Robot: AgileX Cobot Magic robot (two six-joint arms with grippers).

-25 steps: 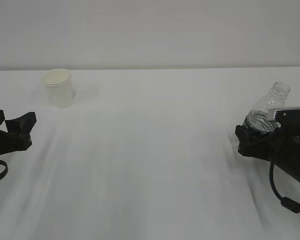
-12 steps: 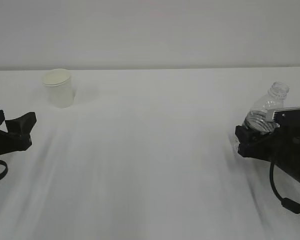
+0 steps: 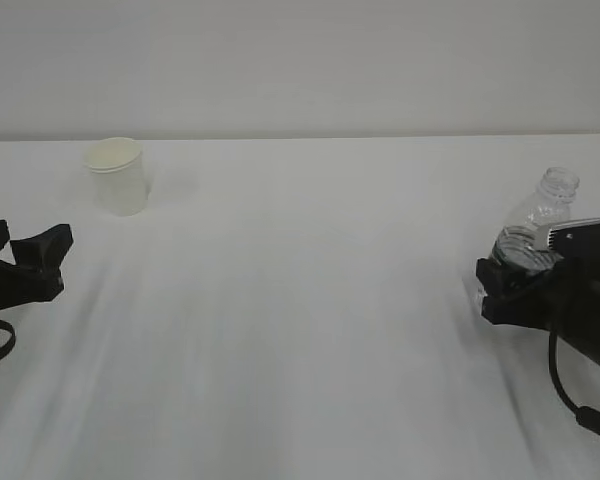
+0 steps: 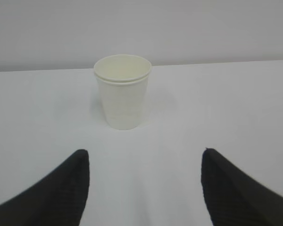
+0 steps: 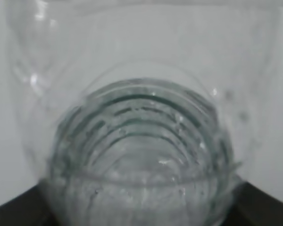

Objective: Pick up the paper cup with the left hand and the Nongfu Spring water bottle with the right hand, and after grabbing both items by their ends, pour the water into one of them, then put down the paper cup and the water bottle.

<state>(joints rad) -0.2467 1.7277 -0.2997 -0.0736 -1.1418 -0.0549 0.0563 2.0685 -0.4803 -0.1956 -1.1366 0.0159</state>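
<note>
While the left gripper (image 4: 144, 188) rests open short of the upright cup (image 4: 122, 91), the right gripper (image 3: 515, 285) clasps the tilted bottle (image 3: 535, 225) low down.

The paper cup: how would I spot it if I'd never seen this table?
Look to the far left of the white table, near its back edge. The paper cup stands there upright and alone: short, plain white and opaque, unlike the clear bottle on the right.

Your left hand (image 3: 25, 262) low at left edge, jaws spread wide, nothing between fingers (image 4: 61, 188); your right hand (image 3: 510, 285) low at right edge, jaws clamped on Nongfu Spring water bottle (image 3: 535, 225), tilted
</note>
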